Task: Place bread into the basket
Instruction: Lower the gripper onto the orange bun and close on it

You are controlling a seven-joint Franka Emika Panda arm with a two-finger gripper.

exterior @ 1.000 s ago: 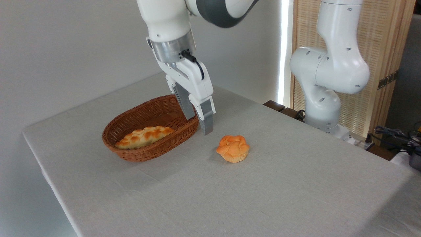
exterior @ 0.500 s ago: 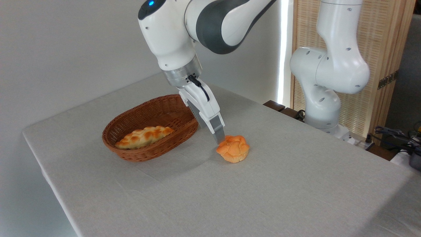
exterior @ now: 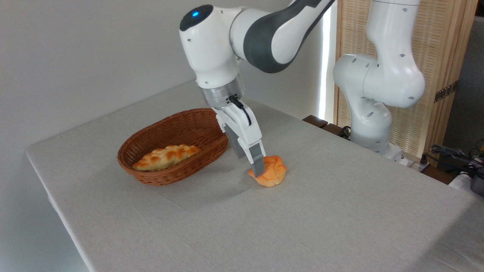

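The bread (exterior: 272, 172), a small round orange knotted bun, lies on the grey tablecloth just right of the basket (exterior: 171, 174). The basket is an oval brown wicker one. My gripper (exterior: 250, 167) is open and tilted, lowered to the bun's left side. Its nearer finger (exterior: 258, 163) covers the bun's left edge, and the farther finger sits back towards the basket. I cannot tell whether a finger touches the bun. Nothing is held.
A long golden-brown braided loaf (exterior: 165, 157) lies inside the basket. The arm's white base column (exterior: 372, 98) rises at the table's right rear, with cables (exterior: 453, 155) beyond it. The table's left edge (exterior: 49, 189) drops off near the basket.
The gripper has come down and moved right from beside the basket's rim to the bun's left side. The bun, the basket and the loaf have stayed in place.
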